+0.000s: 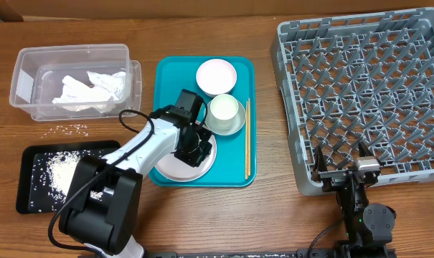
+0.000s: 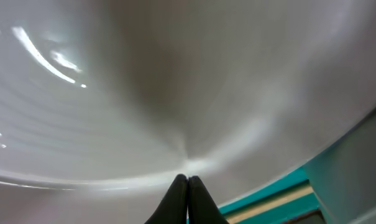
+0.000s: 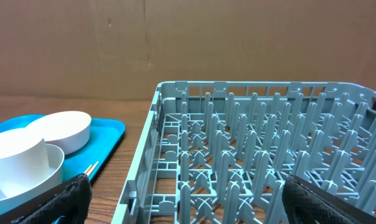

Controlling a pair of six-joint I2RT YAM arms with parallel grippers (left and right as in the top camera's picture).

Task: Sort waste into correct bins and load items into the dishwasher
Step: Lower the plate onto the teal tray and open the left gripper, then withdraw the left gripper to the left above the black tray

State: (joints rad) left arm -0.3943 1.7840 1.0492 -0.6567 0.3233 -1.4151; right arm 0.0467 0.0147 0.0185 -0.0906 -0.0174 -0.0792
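Your left gripper (image 1: 195, 147) is sitting over the white plate (image 1: 175, 168), which is lying at the near left end of the teal tray (image 1: 166, 79). In the left wrist view its 2 fingers (image 2: 178, 196) are pressing tight together with nothing between them, and their tips are pointing right at the plate's glossy surface. You cannot tell from here whether they are actually touching it.

Your right gripper (image 1: 341, 161) is waiting at the near edge of the dish rack (image 1: 360, 93), its jaws standing wide apart and holding nothing. The rack is filling the right side of the table (image 1: 202, 215).

On the teal tray, the pink-white bowl (image 1: 216, 75) is resting at the far end. Just beside it, the small white cup (image 1: 224, 109) is sitting inside the off-white bowl (image 1: 238, 123). The chopsticks (image 1: 247, 140) are lying along the tray's right edge.

At the far left, the clear tub (image 1: 30, 64) is holding the crumpled napkins (image 1: 87, 89). The black tray (image 1: 26, 179) is lying near the left arm's base with a heap of rice (image 1: 59, 172) on it. A few loose grains (image 1: 72, 129) are lying on the table between the tub and the black tray.
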